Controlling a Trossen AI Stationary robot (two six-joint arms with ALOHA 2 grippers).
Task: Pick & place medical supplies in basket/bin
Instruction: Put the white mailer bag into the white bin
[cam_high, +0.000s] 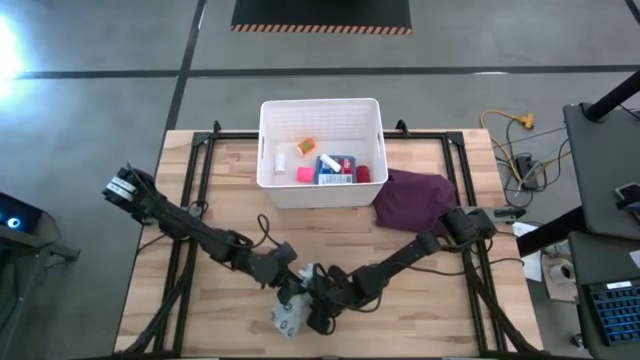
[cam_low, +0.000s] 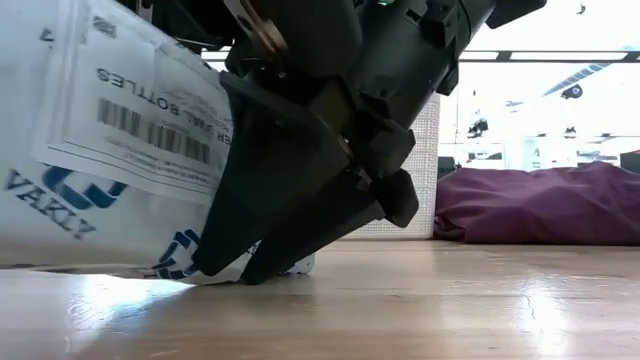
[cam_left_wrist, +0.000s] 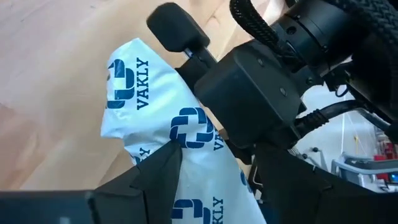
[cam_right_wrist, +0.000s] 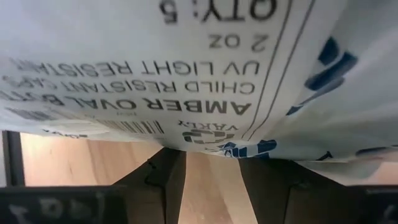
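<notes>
Both grippers meet at the lower centre of the high view over a white printed packet (cam_high: 288, 318) lying on the table (cam_high: 440, 310); the left gripper (cam_high: 290, 292) comes in from the upper left and the right gripper (cam_high: 318, 310) from the right, the two nearly touching; in the left wrist view a dark finger (cam_left_wrist: 163, 167) presses into the bag's crumpled film, so the left jaws appear pinched on the packet (cam_left_wrist: 155, 143); in the right wrist view the right fingers (cam_right_wrist: 165, 180) stand narrowly parted with bare wood between them and the packet's label (cam_right_wrist: 149, 81) just beyond their tips, holding nothing; the low view shows the packet (cam_low: 110, 140) resting on the wood with its label end tilted up beside a dark gripper body (cam_low: 310, 180); the packet's long axis cannot be told; the left arm looks the better placed to lift; the white bin (cam_high: 322, 152) stands well apart at the upper centre of the frame, already holding a blue box (cam_high: 335, 166), a red bottle (cam_high: 363, 174), a pink cube (cam_high: 304, 175) and small white pieces; the maroon cloth (cam_high: 412, 198) lies just beside the bin's right wall, off the straight path; the nearest obstruction appears to be the right arm itself, crowding the packet.
</notes>
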